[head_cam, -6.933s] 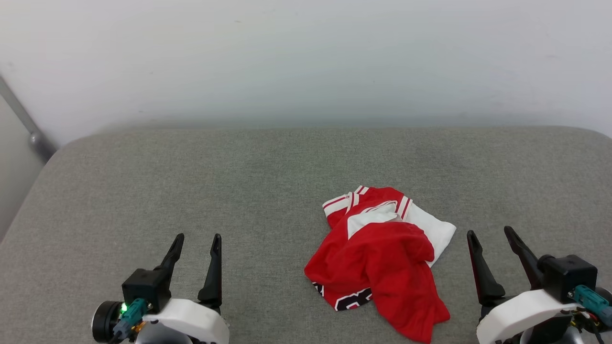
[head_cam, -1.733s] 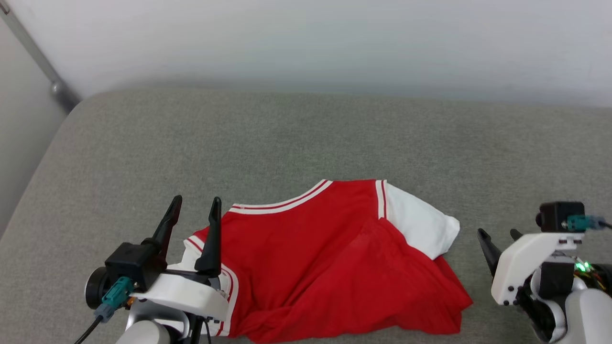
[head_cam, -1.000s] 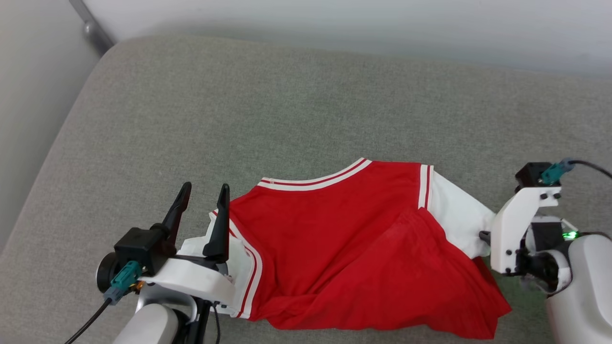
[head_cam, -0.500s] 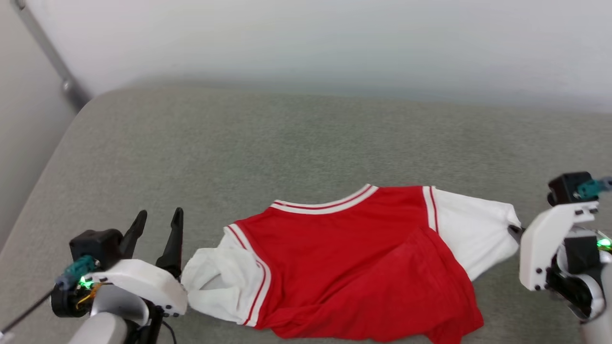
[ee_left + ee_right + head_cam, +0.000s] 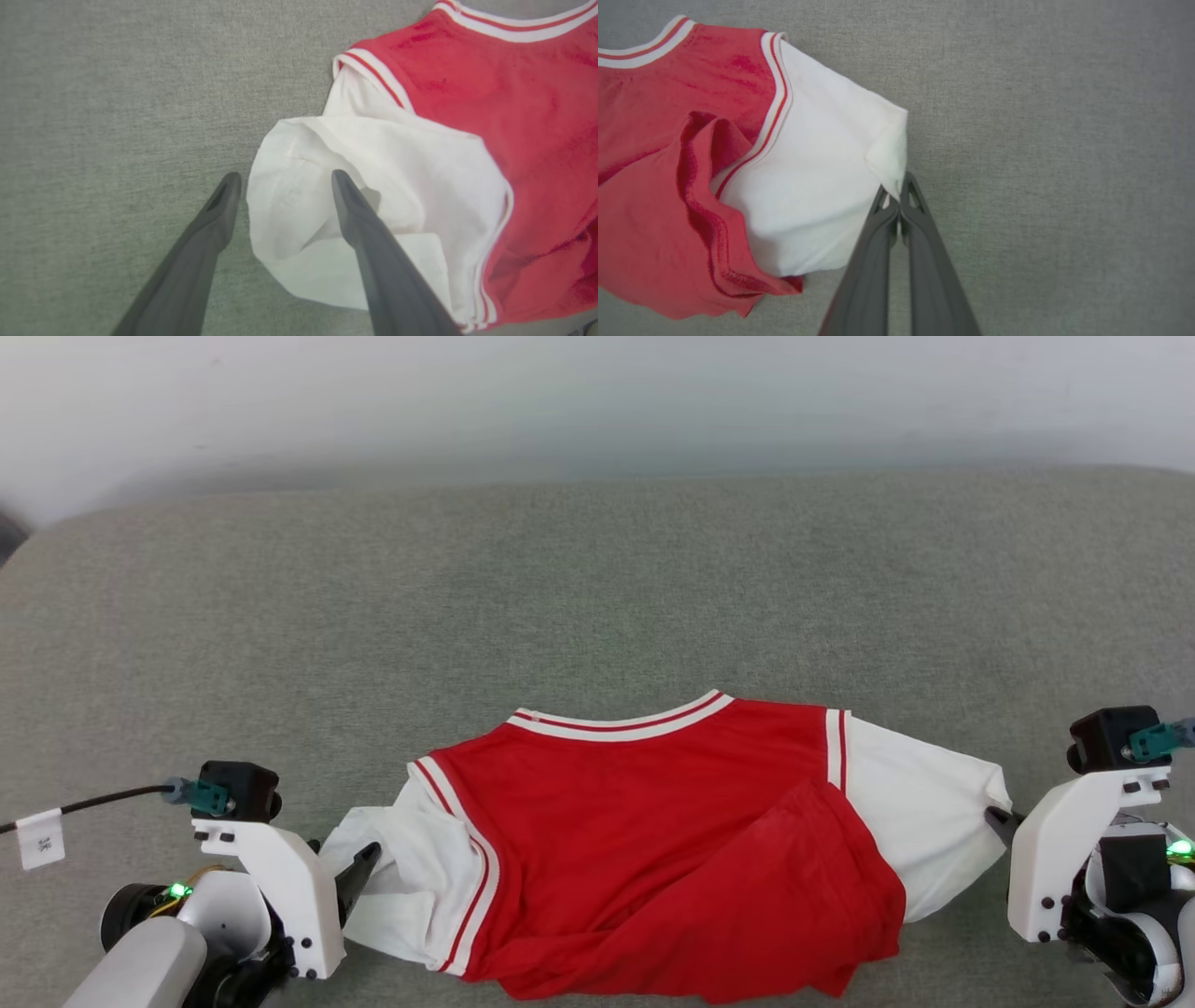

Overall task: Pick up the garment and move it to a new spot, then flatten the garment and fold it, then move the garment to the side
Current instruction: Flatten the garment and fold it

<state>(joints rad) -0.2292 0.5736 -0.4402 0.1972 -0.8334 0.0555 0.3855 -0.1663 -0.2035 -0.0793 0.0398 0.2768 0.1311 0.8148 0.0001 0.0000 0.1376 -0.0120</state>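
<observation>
The right tool (image 5: 896, 196) is pinched on a white sleeve edge of the shirt (image 5: 653, 821). The left tool (image 5: 285, 176) stands wide, one finger over the other sleeve.

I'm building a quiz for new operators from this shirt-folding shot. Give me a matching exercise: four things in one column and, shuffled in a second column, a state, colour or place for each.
Column one:
1. left gripper
2. right gripper
3. collar trim
4. grey cushion

Column two:
A. red and white stripes
B. jaws shut on the edge of one white sleeve
C. lies under the garment
D. jaws open, astride the edge of the other sleeve

Pairs: 1-D, 2-B, 3-A, 4-C.
</observation>
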